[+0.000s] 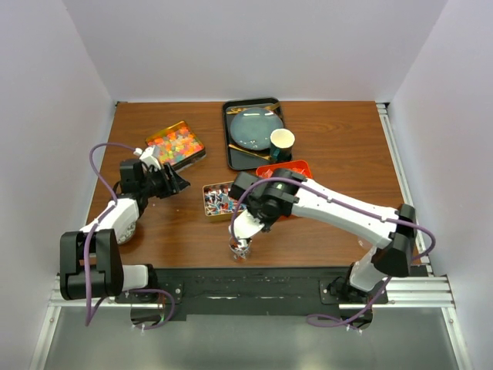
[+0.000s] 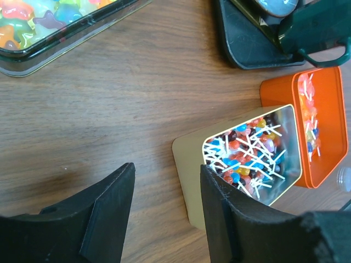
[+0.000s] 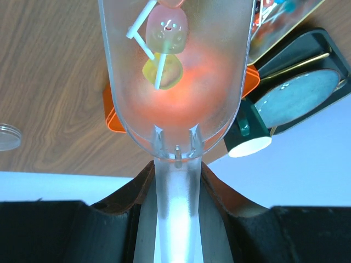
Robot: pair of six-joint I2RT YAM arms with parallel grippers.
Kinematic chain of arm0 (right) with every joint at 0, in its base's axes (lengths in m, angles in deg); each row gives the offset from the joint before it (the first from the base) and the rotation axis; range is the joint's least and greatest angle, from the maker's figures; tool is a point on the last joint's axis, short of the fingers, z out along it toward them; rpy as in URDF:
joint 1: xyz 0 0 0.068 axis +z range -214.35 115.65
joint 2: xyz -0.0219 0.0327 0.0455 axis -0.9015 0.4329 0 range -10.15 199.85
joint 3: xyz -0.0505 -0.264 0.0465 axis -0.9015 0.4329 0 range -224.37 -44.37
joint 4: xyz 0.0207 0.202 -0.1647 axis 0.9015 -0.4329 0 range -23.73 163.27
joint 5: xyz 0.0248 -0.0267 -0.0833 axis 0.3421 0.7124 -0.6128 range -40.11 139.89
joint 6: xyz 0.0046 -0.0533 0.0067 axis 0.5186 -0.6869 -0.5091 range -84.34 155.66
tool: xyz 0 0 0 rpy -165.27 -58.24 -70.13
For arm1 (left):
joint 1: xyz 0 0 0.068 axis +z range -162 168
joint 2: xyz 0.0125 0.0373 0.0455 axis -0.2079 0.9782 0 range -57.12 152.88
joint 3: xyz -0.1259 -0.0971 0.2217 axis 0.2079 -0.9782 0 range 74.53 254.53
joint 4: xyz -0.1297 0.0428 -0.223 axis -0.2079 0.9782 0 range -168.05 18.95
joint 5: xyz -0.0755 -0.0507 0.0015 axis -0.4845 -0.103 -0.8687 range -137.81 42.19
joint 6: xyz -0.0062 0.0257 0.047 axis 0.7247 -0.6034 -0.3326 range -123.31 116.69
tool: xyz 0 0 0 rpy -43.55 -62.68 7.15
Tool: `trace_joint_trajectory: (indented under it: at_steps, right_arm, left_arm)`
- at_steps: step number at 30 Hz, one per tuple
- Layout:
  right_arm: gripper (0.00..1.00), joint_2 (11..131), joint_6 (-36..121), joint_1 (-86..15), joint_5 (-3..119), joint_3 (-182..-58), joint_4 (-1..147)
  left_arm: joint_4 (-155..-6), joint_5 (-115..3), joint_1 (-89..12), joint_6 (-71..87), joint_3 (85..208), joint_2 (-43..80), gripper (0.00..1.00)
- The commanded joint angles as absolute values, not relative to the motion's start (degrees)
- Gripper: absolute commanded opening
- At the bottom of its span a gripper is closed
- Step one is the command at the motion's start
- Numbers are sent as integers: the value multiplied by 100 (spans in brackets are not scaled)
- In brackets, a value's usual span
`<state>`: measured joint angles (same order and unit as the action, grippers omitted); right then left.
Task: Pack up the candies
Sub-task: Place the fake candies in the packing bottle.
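Looking through the right wrist camera, I see the right gripper (image 3: 175,194) pinching the handle of a clear scoop (image 3: 175,104). At least three candies (image 3: 167,30) on white sticks lie in its bowl, two pinkish and one yellow. The left gripper (image 2: 164,211) hangs above the table (image 2: 137,109), fingers spread, nothing between them. More stick candies fill the gold tin (image 2: 187,159), just beside an orange tin (image 2: 329,93). Jelly pieces fill another tin (image 2: 66,48).
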<state>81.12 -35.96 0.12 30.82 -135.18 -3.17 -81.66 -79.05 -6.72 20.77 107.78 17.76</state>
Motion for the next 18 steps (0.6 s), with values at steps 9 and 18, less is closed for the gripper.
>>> trace_joint_trajectory:
  at_steps: [9, 18]
  right_arm:
    - [0, 8390, -3087, 429, 1650, -13578, -1558]
    - [0, 8232, -3219, 640, 1377, -13649, -1734]
  left_arm:
    - [-8376, -8015, -558, 2376, 10915, 1276, 56]
    - [-8288, -8086, -505, 2367, 10863, 1021, 56]
